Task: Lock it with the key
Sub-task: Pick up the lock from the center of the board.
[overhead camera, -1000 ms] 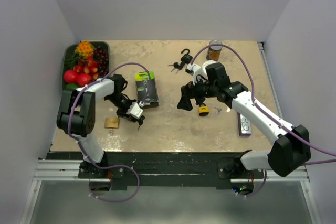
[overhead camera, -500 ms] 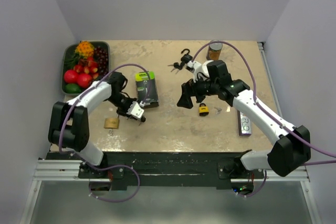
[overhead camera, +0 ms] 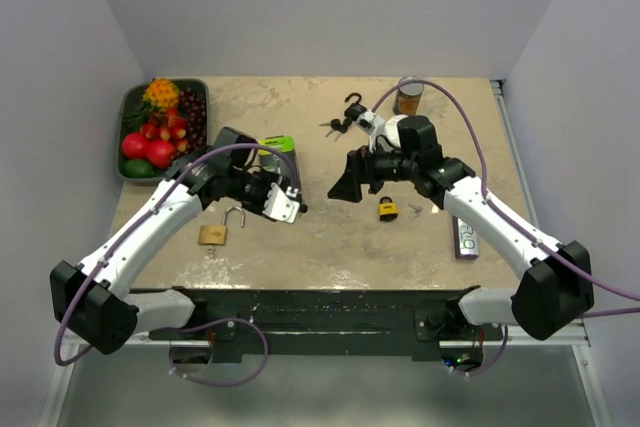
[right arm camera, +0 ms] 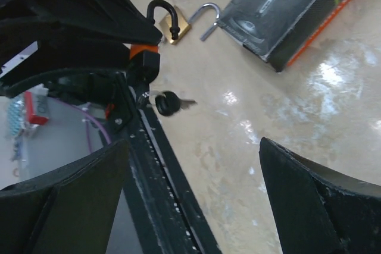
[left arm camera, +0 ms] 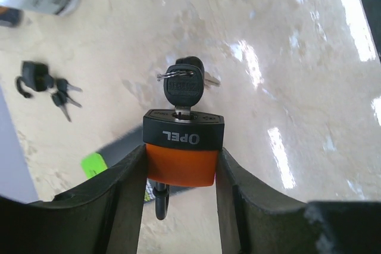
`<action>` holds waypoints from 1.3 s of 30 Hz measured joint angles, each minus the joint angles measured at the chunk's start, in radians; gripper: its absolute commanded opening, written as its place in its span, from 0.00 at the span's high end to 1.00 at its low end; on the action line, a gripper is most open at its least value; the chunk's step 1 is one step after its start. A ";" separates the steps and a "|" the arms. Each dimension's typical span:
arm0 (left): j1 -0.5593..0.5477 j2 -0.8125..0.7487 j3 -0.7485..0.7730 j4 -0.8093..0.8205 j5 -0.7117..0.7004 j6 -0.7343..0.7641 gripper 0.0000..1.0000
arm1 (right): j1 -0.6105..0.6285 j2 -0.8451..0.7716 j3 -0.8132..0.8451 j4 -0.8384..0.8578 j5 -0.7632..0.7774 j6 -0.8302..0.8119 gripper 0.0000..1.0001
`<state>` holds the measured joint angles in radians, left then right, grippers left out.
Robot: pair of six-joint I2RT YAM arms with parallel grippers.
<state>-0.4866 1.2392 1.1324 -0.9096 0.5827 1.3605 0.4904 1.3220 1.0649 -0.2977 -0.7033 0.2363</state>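
Worktop (overhead camera: 330,252): tan, marbled, glossy.

Left arm (overhead camera: 140,232): reaches in toward mid-worktop. Right arm (overhead camera: 500,222): angled in from the right, wrist facing the left one.

Tray (overhead camera: 126,107), far left corner: heaped with fruit (overhead camera: 160,132).

Box (overhead camera: 278,144), black and green: flat on the worktop, partly hidden behind the left wrist. Purple bar (overhead camera: 466,237): flat near the right edge. Jar (overhead camera: 408,97): upright at the far edge.

Left end effector (left arm camera: 181,159): closed down on the orange lock (left arm camera: 183,136), one finger on each flank of its body. The lock is held off the worktop, near the middle, keyhole end pointing toward the right arm. Cannot tell whether its black shackle is seated.

Right end effector (overhead camera: 345,182): fingers spread wide, nothing between them. It hangs just short of the orange lock, apart from it; its wrist camera looks straight at the lock and key.

Brass lock (overhead camera: 213,234): on the worktop under the left arm, shackle swung open. Yellow lock (overhead camera: 387,210): on the worktop below the right wrist. Black lock (overhead camera: 352,109): far centre, loose keys beside it.

Key (left arm camera: 181,90): black head, blade in the orange lock's keyhole, ring on the head. Neither end effector touches it.
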 measured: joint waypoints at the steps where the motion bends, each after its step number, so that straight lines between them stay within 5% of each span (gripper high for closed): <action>1: -0.031 0.000 0.020 0.012 -0.008 -0.039 1.00 | 0.001 -0.005 -0.021 0.039 -0.013 0.035 0.06; 15: -0.306 0.065 0.119 0.115 -0.171 -0.322 1.00 | 0.093 0.019 -0.097 0.277 -0.080 0.301 0.20; 23: -0.312 0.074 0.121 0.142 -0.205 -0.365 1.00 | 0.109 0.020 -0.175 0.333 -0.135 0.386 0.45; 39: -0.314 0.072 0.121 0.145 -0.226 -0.382 1.00 | 0.091 0.069 -0.208 0.481 -0.197 0.605 0.41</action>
<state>-0.8005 1.3109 1.2530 -0.7643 0.3569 0.9783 0.5812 1.3907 0.8566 0.1837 -0.9005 0.8410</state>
